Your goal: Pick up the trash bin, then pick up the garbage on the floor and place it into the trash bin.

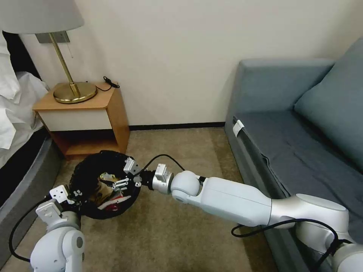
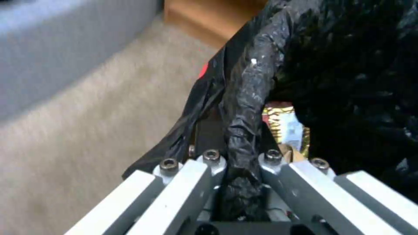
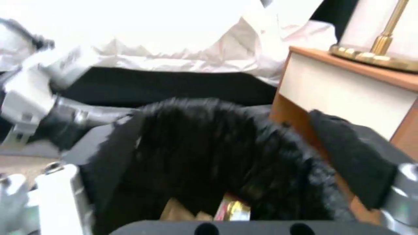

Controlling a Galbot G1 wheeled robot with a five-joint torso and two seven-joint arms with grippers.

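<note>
The trash bin (image 1: pixel 90 170), lined with a crinkled black bag, is in front of the nightstand with its opening turned toward me. My left gripper (image 1: pixel 72 195) is shut on its near rim; the left wrist view shows the fingers pinching the folded black bag (image 2: pixel 244 107). My right gripper (image 1: pixel 124 176) hovers open over the bin's mouth at its right side, nothing between its fingers (image 3: pixel 52 195). Garbage lies inside: a red-and-white carton (image 1: pixel 113 204), a gold snack wrapper (image 2: pixel 285 129) and a tan paper piece (image 3: pixel 181 212).
A wooden nightstand (image 1: pixel 81 113) with a brass lamp (image 1: pixel 73 90) stands right behind the bin. The bed (image 1: pixel 15 113) runs along the left, a blue-grey sofa (image 1: pixel 295 143) along the right. Beige carpet (image 1: pixel 181 151) lies between them.
</note>
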